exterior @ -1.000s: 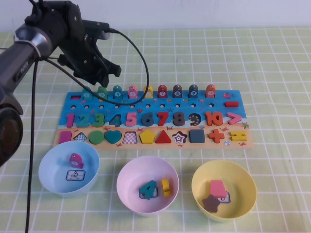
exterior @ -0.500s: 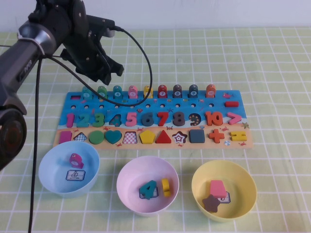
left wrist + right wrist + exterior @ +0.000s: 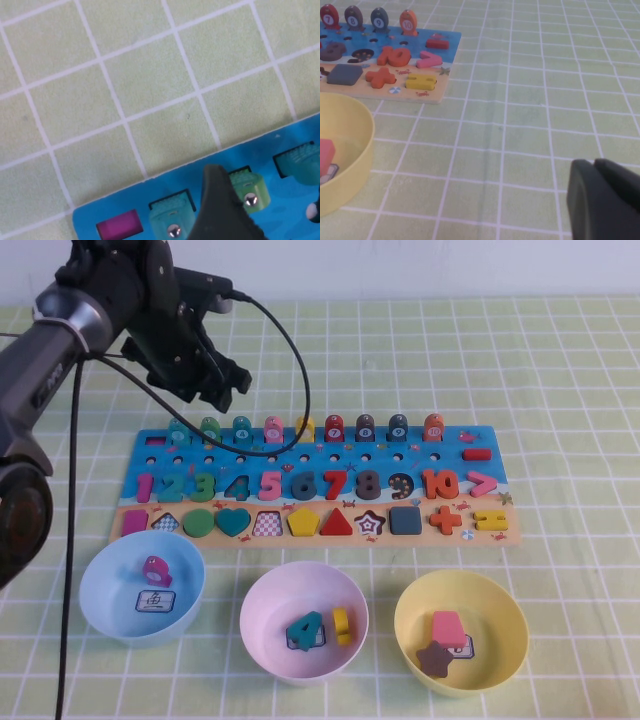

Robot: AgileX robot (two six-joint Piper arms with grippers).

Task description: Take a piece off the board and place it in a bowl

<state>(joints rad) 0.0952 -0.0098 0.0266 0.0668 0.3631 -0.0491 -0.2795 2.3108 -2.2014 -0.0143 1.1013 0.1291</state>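
We see long rectangular wooden board (image 3: 318,483): blue field, tan strip, multicoloured numbers. Small green rounded peg piece (image 3: 210,427) (image 3: 249,186), pale round centre, between teal pegs. Light blue round plastic bowl (image 3: 100,592), white card label inside, magenta piece too. Pink round bowl (image 3: 262,612); yellow round bowl (image 3: 505,625) (image 3: 350,165). Pale green cloth (image 3: 560,390), white grid lines. Black left gripper (image 3: 213,400) above far-left pegs; black right gripper (image 3: 600,200) low over cloth, right of yellow bowl.

Left tool (image 3: 213,390) hangs over the board (image 3: 320,455) far-left edge, crowded by the peg row. Right tool (image 3: 600,200) sits over bare worktop (image 3: 560,390), well apart.
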